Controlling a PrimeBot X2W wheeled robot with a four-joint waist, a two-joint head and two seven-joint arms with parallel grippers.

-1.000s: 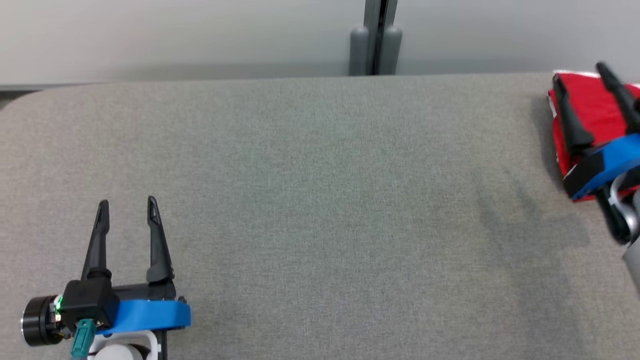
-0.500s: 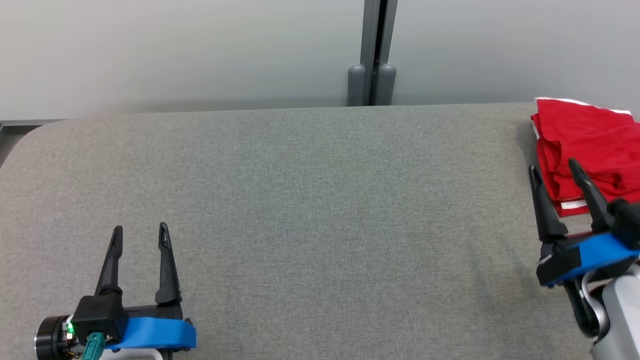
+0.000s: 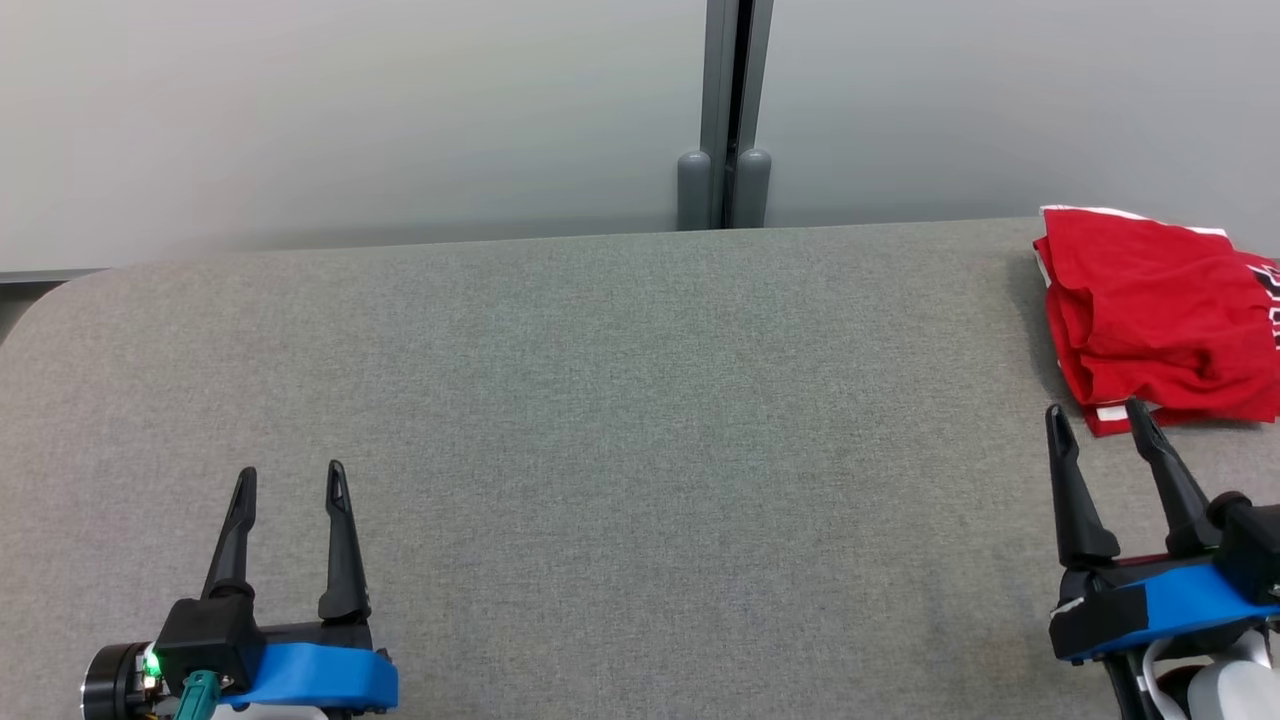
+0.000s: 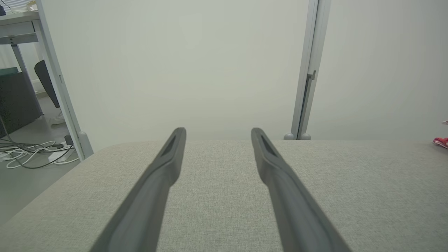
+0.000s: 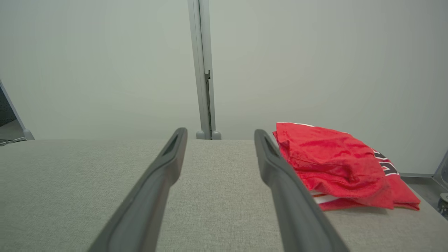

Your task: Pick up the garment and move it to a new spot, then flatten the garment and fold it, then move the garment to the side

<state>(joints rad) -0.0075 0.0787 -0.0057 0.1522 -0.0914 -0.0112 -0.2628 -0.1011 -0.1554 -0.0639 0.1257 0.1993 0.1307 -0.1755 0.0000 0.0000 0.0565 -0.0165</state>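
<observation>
While both arms sit low at the near edge of the grey padded table (image 3: 640, 400), the left gripper (image 3: 291, 470) holds its two fingers spread wide with nothing between them and only bare tabletop ahead of its tips. The right gripper (image 3: 1092, 407) is equally wide and equally empty. Just past its fingertips and off to their right lies the red garment (image 3: 1150, 310), bunched in a rough fold with a white-striped hem nearest the fingers. From the right wrist it sits beside and beyond the right-hand finger, seemingly clear of it. Farther back, a partition post (image 3: 722, 110) rises against the pale wall.

A second ago those right fingers lay across the red cloth. They have since drawn back toward the robot, leaving it on the table. The head camera has also tilted, sliding the whole scene down the frame. The left gripper has scarcely stirred. With the garment folded and left at the side, the job looks all but finished.
</observation>
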